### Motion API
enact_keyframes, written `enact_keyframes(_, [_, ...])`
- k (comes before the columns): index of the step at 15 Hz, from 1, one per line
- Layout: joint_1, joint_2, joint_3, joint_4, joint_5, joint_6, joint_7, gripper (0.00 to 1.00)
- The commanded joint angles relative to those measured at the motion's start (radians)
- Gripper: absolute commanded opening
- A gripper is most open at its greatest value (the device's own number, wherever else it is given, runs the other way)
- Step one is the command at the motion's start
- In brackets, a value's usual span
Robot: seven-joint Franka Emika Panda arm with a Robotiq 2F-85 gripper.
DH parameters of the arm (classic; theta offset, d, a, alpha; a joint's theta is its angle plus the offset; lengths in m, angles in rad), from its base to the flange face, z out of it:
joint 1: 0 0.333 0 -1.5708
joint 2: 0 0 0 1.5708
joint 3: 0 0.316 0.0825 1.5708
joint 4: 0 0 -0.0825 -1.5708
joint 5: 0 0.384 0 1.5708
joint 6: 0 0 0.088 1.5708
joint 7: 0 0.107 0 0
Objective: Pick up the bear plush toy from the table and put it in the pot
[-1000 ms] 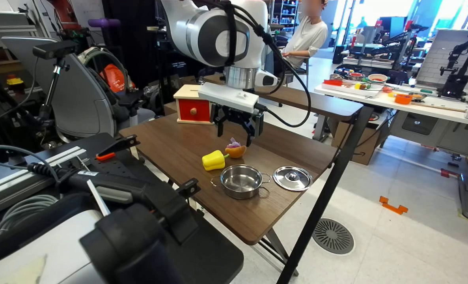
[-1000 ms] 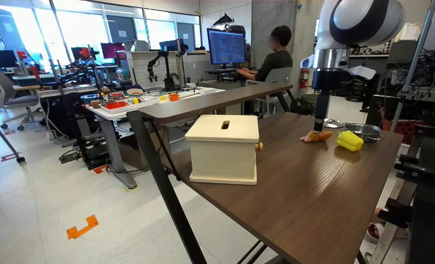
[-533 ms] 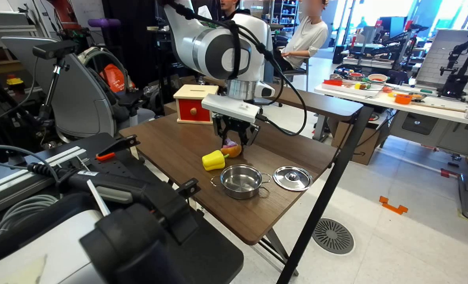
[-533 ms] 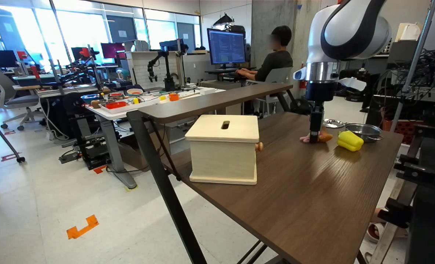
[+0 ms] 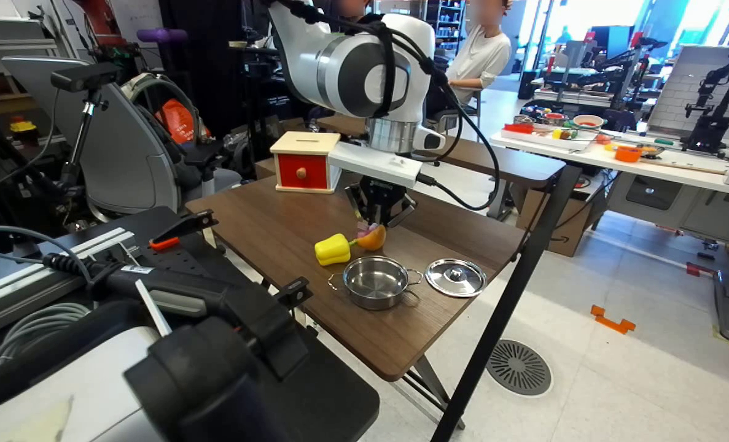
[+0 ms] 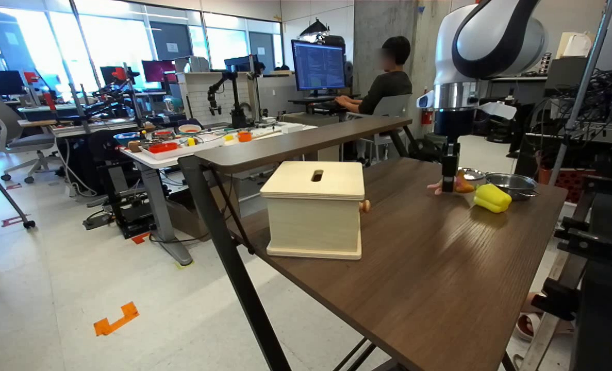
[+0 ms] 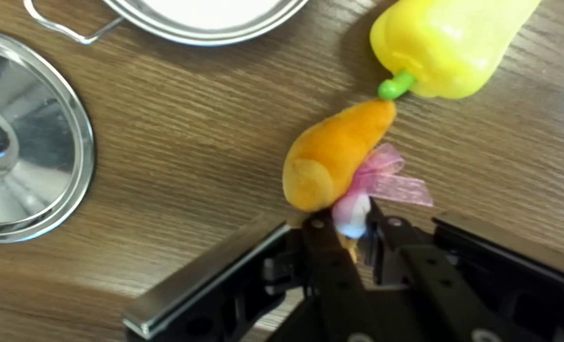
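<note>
The bear plush toy (image 7: pixel 341 147) is a small orange soft toy with a pink ribbon bow and a pink-and-white middle. My gripper (image 7: pixel 352 222) is closed around that middle, and the orange end sticks out past the fingers. In an exterior view the toy (image 5: pixel 373 238) hangs at the fingertips, low over the table; whether it still touches the wood I cannot tell. The pot (image 5: pixel 374 302), shiny steel with two wire handles, stands just in front of the toy in that view. Its rim (image 7: pixel 205 42) shows at the top of the wrist view.
A yellow pepper (image 5: pixel 332 250) lies beside the toy, its green stem (image 7: pixel 396 85) at the toy's tip. The steel lid (image 5: pixel 456 277) rests next to the pot. A wooden box with a red drawer (image 5: pixel 303 170) stands at the table's far end, near a raised shelf (image 6: pixel 306 141).
My gripper came down over the toy, and its jaws went from wide apart to closed on it. The toy has tilted and shifted slightly toward the pepper and pot.
</note>
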Motion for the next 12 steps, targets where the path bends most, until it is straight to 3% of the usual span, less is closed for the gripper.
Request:
enact_keyframes(1, [-0.002, -0.061, -0.009, -0.018, -0.029, -0.032, 0.029, 0.04])
enact_keyframes(12, [-0.038, -0.326, -0.038, -0.189, -0.020, -0.140, 0.017, 0.04])
